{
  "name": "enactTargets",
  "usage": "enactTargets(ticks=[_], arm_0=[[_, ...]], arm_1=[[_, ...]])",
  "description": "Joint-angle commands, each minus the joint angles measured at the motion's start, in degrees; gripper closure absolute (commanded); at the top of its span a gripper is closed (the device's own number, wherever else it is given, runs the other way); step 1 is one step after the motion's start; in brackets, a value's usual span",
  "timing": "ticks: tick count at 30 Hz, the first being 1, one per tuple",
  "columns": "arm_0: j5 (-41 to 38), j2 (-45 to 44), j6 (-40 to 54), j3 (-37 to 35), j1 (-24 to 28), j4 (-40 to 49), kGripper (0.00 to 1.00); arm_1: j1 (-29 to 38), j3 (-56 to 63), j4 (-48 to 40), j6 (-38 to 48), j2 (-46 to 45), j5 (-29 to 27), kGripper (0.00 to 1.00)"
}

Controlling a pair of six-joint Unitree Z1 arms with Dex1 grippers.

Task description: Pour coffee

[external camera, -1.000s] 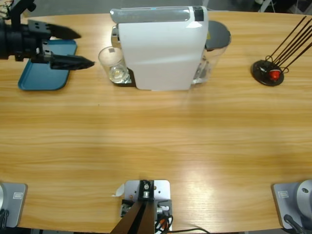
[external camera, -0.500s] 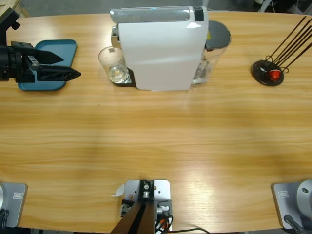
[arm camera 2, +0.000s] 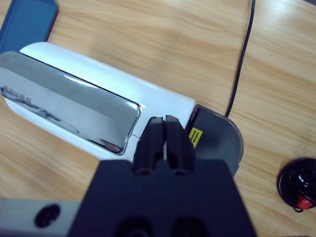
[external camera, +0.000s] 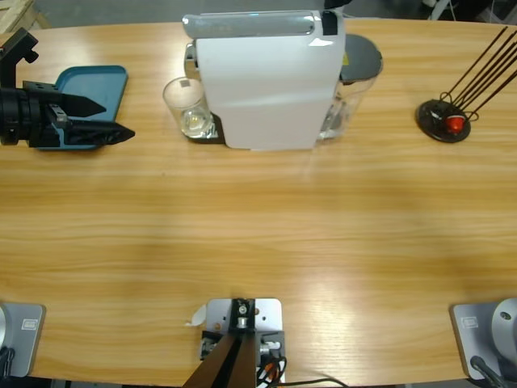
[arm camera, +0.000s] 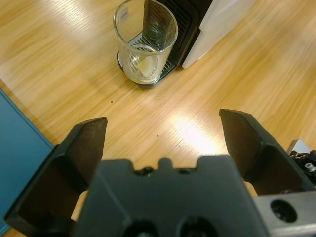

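While the left gripper (external camera: 105, 120) gapes near the glass (external camera: 185, 105), only the right wrist view shows the right gripper (arm camera 2: 164, 129) pressed together

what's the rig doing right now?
Nothing is held. The left claw hangs open over the table beside the blue tray, facing the clear glass on the white coffee machine drip tray. The right claw is shut, above the machine's top. The glass looks almost empty.
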Motion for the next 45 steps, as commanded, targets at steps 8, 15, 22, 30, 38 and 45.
enactTargets(ticks=[8, 15, 22, 30, 38, 45], arm_0=[[0.6, 2.6, -0.4, 2.1, -0.4, -0.3, 0.000], [0.7, 2.7, -0.5, 2.1, -0.9, -0.3, 0.000], [0.7, 2.8, -0.5, 2.2, -0.9, -0.4, 0.000], [0.7, 3.2, -0.4, 2.3, -0.9, -0.4, 0.000], [0.7, 3.5, -0.4, 2.2, -0.9, -0.9, 0.000], [0.7, 3.7, -0.4, 2.2, -0.9, -1.1, 0.000]], arm_1=[[2.1, 0.1, 1.3, 1.5, -2.4, -3.0, 1.000], [2.1, 0.2, 1.4, 1.5, -2.5, -3.2, 1.000], [2.1, 2.2, 1.5, 1.7, -2.2, -1.9, 1.000], [2.1, 2.3, 1.5, 1.8, -1.1, -0.8, 1.000], [2.1, 3.9, 1.5, 2.1, -0.6, -0.7, 1.000], [2.1, 4.0, 1.1, 2.1, -0.2, -0.5, 1.000]])
